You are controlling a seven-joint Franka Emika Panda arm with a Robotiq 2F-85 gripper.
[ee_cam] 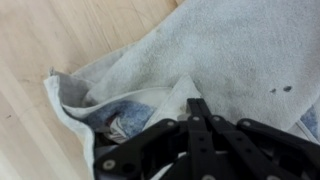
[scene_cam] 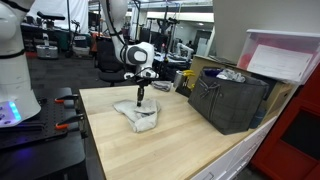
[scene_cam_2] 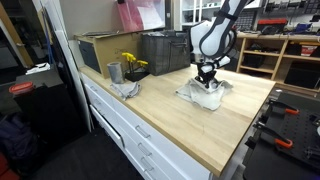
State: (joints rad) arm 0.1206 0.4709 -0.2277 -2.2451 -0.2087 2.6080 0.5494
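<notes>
A crumpled grey-white cloth [scene_cam: 138,117] [scene_cam_2: 203,97] lies on the light wooden tabletop [scene_cam: 170,140] [scene_cam_2: 190,125]. My gripper [scene_cam: 141,101] [scene_cam_2: 207,85] comes straight down onto its top. In the wrist view the black jaws are pressed together at the gripper [ee_cam: 196,104], and a raised fold of the cloth [ee_cam: 215,50] is pinched at their tip. A blue printed patch shows in a gap of the cloth at lower left in that view. The cloth rests on the table.
A dark checked bag [scene_cam: 232,100] [scene_cam_2: 165,52] stands near the wall. A metal cup [scene_cam_2: 114,72] and yellow-handled tools [scene_cam_2: 132,63] sit beside a second rag. Red-handled clamps [scene_cam_2: 285,140] [scene_cam: 65,100] sit on the black board beside the table.
</notes>
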